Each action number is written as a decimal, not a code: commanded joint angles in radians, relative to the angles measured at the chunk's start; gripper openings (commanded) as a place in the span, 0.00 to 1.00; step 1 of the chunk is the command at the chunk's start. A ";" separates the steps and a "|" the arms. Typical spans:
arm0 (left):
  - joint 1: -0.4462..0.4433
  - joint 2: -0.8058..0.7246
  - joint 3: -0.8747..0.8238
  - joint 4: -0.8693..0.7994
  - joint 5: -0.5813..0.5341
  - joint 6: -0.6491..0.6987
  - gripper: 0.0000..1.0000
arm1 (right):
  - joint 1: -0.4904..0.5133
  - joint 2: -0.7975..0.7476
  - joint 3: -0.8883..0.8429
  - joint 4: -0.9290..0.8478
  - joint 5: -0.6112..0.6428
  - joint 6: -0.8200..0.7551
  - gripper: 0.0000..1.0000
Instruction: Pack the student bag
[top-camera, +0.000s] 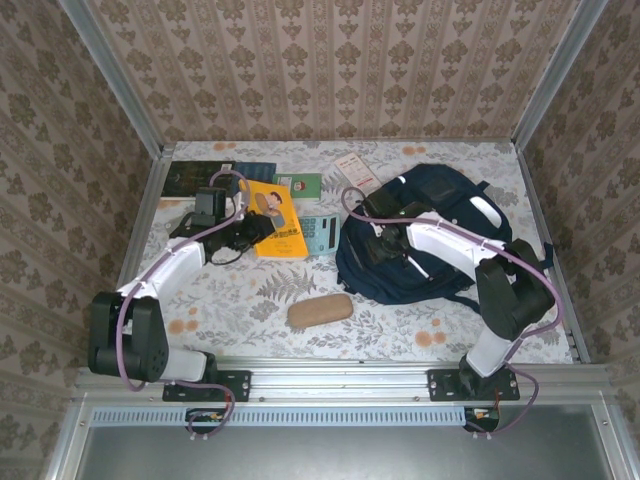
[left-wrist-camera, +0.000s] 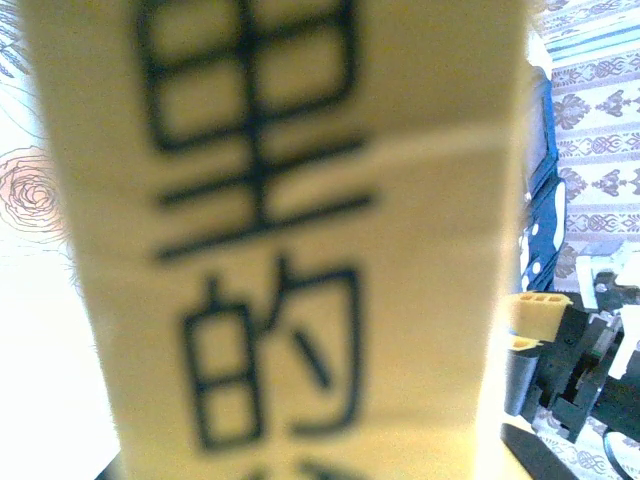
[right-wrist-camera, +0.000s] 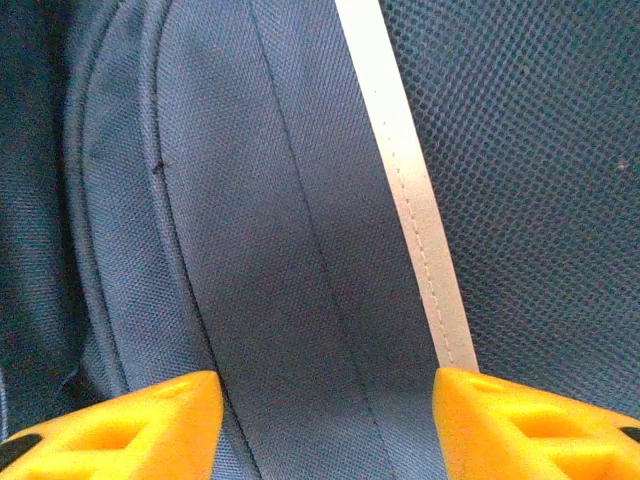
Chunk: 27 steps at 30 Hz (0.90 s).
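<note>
Straddling student bag (top-camera: 432, 190) fold, right gripper (right-wrist-camera: 327, 388) jaws wide, nothing clamped; left gripper (top-camera: 260, 228) pinching yellow book (left-wrist-camera: 280, 250), bag lies to its right

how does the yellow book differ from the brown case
The yellow book is flat, rectangular and printed; the brown case is rounded, oblong and plain. The book is gripped by the left end effector; the case lies free on the table. The book is farther back than the case. Both are outside the student bag.
</note>
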 joint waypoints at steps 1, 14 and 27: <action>-0.008 -0.016 0.029 0.056 0.043 0.010 0.00 | 0.021 0.013 -0.021 -0.008 0.007 -0.023 0.63; -0.007 -0.014 0.022 0.071 0.058 0.008 0.00 | 0.076 0.083 -0.029 -0.033 0.171 -0.007 0.59; -0.012 0.005 0.036 0.098 0.075 0.003 0.00 | 0.073 -0.136 0.043 -0.015 0.010 0.112 0.00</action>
